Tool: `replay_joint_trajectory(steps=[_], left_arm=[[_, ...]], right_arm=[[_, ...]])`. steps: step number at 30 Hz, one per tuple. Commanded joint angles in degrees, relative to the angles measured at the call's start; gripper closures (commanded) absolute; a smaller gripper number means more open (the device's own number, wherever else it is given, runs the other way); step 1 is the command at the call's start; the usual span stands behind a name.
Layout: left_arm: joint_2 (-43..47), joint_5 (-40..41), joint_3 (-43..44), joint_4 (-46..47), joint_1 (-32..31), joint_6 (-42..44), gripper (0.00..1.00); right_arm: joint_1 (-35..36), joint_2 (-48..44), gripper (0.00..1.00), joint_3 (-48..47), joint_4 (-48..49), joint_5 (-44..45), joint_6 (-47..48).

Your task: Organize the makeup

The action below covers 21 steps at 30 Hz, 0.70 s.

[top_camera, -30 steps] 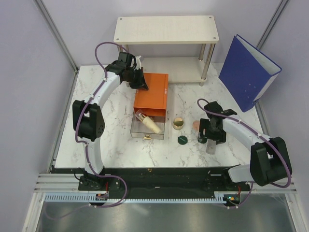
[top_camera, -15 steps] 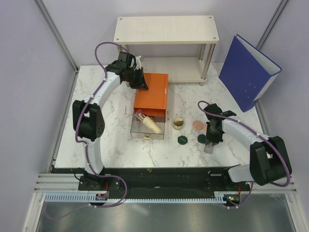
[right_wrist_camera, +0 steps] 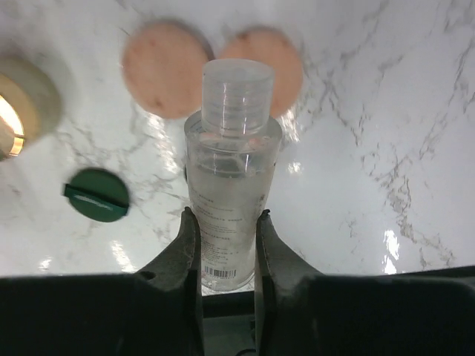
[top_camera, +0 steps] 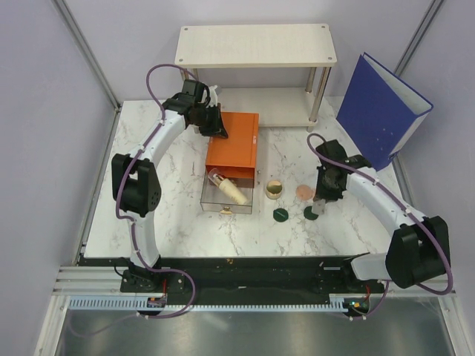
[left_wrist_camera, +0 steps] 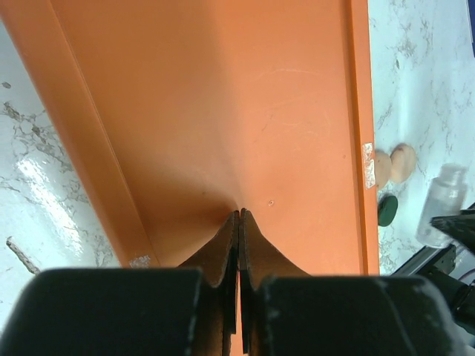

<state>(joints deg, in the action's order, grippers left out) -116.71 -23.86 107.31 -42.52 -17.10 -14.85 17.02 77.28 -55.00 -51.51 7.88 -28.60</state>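
Observation:
My right gripper (right_wrist_camera: 226, 215) is shut on a small clear bottle (right_wrist_camera: 231, 178), which hangs above the marble with its cap pointing away from me. Under and beyond it lie two peach-pink discs (right_wrist_camera: 165, 78) (right_wrist_camera: 271, 59). A dark green disc (right_wrist_camera: 96, 195) and the gold compact (right_wrist_camera: 15, 111) sit to their left. From above, the bottle (top_camera: 318, 206) hangs over a second green disc (top_camera: 310, 213). The cream gold-capped tube (top_camera: 228, 189) lies in the pulled-out clear drawer. My left gripper (left_wrist_camera: 239, 215) is shut, with its tips resting on the orange box (left_wrist_camera: 223, 96).
A blue binder (top_camera: 378, 111) leans at the back right. A pale two-level shelf (top_camera: 256, 48) stands behind the orange box (top_camera: 233, 141). The clear drawer (top_camera: 227, 199) juts out toward the near edge.
My right gripper closed on the clear bottle, which had been lying near the front. It has lifted it and carried it back toward the discs. The left arm has not moved.

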Motion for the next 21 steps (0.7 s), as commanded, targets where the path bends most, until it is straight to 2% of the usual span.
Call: replay_joint_trajectory(steps=[1,6,16,21], left_arm=[[-3.18,9.88,-3.07,-4.85,0.14,4.83,0.98],[-3.00,12.42,-3.59,-4.94,0.05,5.01,0.98],[-1.95,15.51,-4.91,-5.29,-0.04,5.01,0.98],[-1.33,16.47,-6.41,-5.20,-0.21,5.01,0.98]], right_arm=[[0.12,-2.13,1.00,-10.01,-1.05,0.13,3.46],[2.49,-0.81,1.00,-16.27,2.19,-4.36,5.40],[19.79,6.56,1.00,-27.07,9.75,-7.79,8.82],[23.85,10.96,1.00,-30.86,12.57,-9.99,9.53]])
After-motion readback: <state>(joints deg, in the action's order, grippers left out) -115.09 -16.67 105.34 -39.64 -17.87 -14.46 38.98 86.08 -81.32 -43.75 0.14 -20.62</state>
